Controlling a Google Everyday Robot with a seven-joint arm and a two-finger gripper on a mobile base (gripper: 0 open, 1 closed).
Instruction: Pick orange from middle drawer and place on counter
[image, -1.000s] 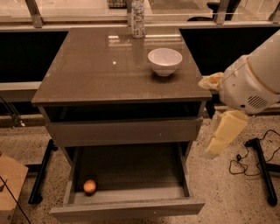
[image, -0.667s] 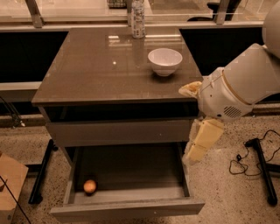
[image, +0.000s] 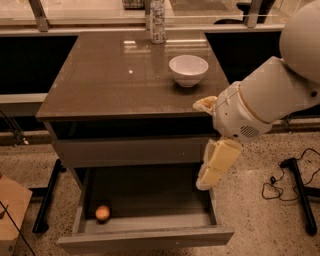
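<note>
The orange (image: 102, 213) lies on the dark floor of the pulled-out middle drawer (image: 145, 238), near its front left corner. The glossy brown counter (image: 115, 80) tops the cabinet above it. My gripper (image: 199, 145) hangs in front of the cabinet's right side, above the drawer's right end and well to the right of the orange. Its cream fingers (image: 216, 161) are spread apart and hold nothing. The large white arm behind it covers the counter's front right corner.
A white bowl (image: 188, 70) and a clear bottle (image: 157, 15) stand on the counter. A closed flat drawer front (image: 130, 150) sits above the open drawer. A cardboard box (image: 11, 212) is at the left, and cables (image: 280, 182) lie on the speckled floor at the right.
My arm and gripper have swung left and come nearer, from beside the cabinet to in front of its right side, over the open drawer. The orange has not moved.
</note>
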